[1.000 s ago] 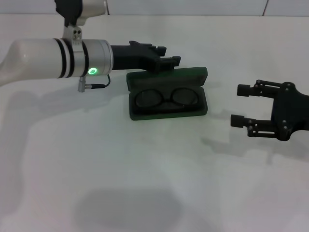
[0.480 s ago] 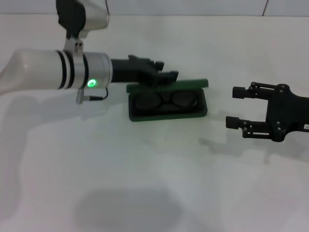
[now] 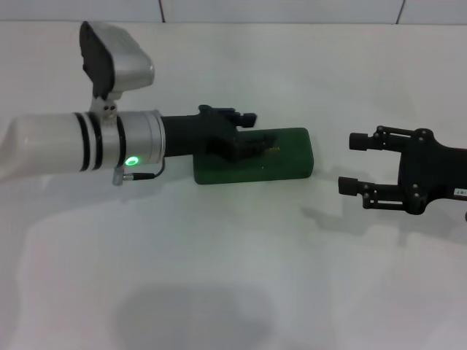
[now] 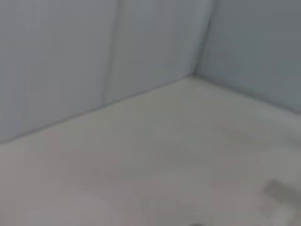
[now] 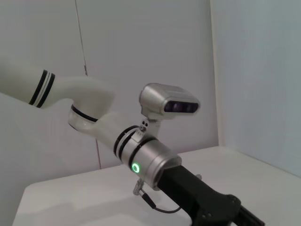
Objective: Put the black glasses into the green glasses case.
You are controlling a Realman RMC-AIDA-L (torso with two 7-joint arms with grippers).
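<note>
**Lid down, glasses shut inside**

With its lid lying flat, the green case (image 3: 255, 156) sits mid-table looking closed, so the glasses are out of sight, presumably inside it. The left gripper (image 3: 252, 143) sweeps over the lid's left part; its fingers are partly open. The right gripper (image 3: 355, 163) hovers well to the right of the case, fingers spread and holding nothing. I judge this the closing step, nearly finished. Next, the left arm should lift straight off without dragging the case.

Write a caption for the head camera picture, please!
Left tool sweeps over the shut green case while the right tool waits open beside it.
</note>
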